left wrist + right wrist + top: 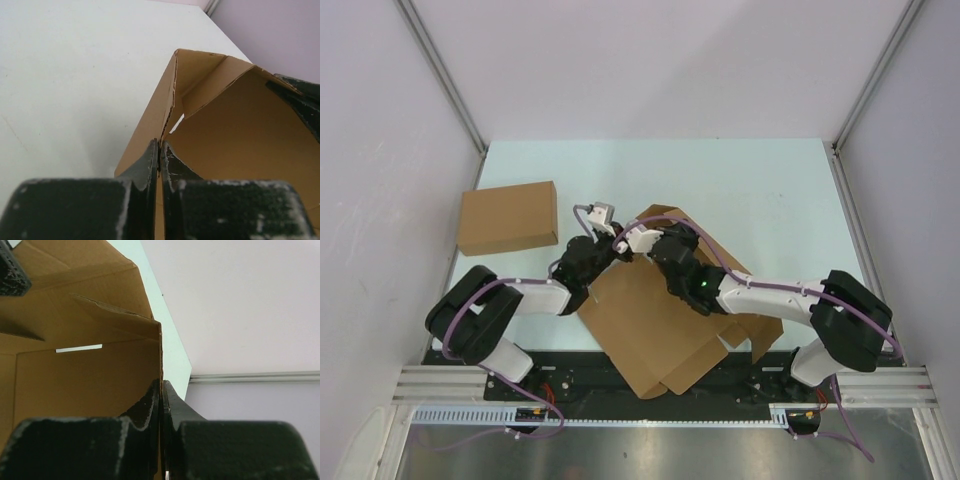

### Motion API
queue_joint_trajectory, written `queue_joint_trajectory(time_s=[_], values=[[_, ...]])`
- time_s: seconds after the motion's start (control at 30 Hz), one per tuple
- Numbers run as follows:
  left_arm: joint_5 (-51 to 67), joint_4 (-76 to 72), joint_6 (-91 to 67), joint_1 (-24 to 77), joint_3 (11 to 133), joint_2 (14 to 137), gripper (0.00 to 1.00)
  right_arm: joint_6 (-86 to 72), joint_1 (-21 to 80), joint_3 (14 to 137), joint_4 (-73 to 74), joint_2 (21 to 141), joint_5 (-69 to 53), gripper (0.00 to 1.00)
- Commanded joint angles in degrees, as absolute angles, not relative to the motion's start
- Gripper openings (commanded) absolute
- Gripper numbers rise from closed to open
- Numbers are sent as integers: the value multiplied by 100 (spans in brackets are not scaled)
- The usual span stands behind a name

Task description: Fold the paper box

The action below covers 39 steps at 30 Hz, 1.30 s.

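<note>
- Seen from overhead, the paper box [650, 330] lies at the near middle of the pale green counter [760, 190]. It is a wide brown die-cut sheet, flat toward me and raised into walls at its far end.
- My left hand [617, 247] and right hand [638, 240] meet at that raised far end, just beside each other. From up there I cannot make out how their jaws stand.
- The left wrist camera settles it for the left hand. Its jaws are pressed together on the top edge of a standing wall, with only the thin cardboard nipped between them.
- That view also shows the box's inner side: a corner flap folded inward along a ragged crease, with a small gap of light beneath it. The dark tip of the right hand sits at the frame's right edge.
- The right wrist camera shows the right hand clamped just as tightly on the upright edge of another wall, right at a corner.
- Only this view catches a narrow slit [79, 347] cut through the panel facing the camera, bright with light from behind. It also shows a strip of counter running past the corner toward the enclosure's white side panel [240, 300].
- Only the overhead view takes in a second, plain cardboard box [508, 217]. It is fully box-shaped and sits at the counter's left edge, apart from the paper box and from both hands.
</note>
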<state>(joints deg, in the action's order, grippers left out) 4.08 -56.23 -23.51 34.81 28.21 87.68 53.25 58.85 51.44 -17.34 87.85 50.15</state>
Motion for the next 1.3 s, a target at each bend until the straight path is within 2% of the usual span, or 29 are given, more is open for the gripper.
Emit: queue_joint_trajectory(time_s=[0.0, 0.23, 0.73, 1.27], values=[[-429, -6117, -2750, 3709, 2470, 8578, 5, 5344, 6029, 5177, -2021, 8745, 5115, 5], [-835, -6574, -3059, 3972, 2250, 8745, 4, 5335, 6196, 5177, -1995, 8763, 5238, 7], [-1529, -6144, -4455, 4271, 2189, 8429, 5, 5045, 6249, 5177, -1758, 8745, 5247, 8], [-1889, -6240, -5019, 4886, 2162, 8270, 4, 4861, 6231, 5185, -1564, 8666, 5115, 7]])
